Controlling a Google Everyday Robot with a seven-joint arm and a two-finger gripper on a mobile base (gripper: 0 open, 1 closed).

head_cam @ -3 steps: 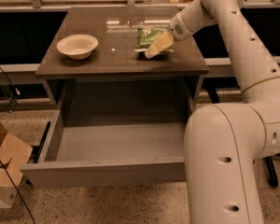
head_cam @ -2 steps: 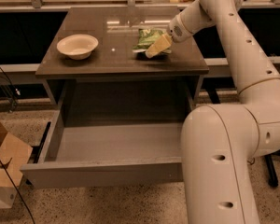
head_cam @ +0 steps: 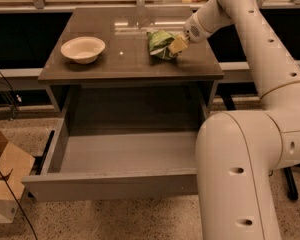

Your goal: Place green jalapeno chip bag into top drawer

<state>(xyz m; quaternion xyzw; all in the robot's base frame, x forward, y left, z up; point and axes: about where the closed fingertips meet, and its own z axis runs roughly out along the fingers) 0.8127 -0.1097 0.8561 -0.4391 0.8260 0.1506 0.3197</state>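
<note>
Currently your gripper [head_cam: 178, 45] sits against the right edge of the green jalapeno chip bag [head_cam: 159, 43] on the table [head_cam: 125, 61]; can't tell whether it's gripping. Top drawer [head_cam: 110, 185] stands open below; bowl [head_cam: 83, 49] well left.

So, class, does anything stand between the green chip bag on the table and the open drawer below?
Nothing visible does. The gripper is at the right edge of the chip bag on the table; the drawer is pulled out below, and the bowl sits at the table's other end, off that path.
</note>
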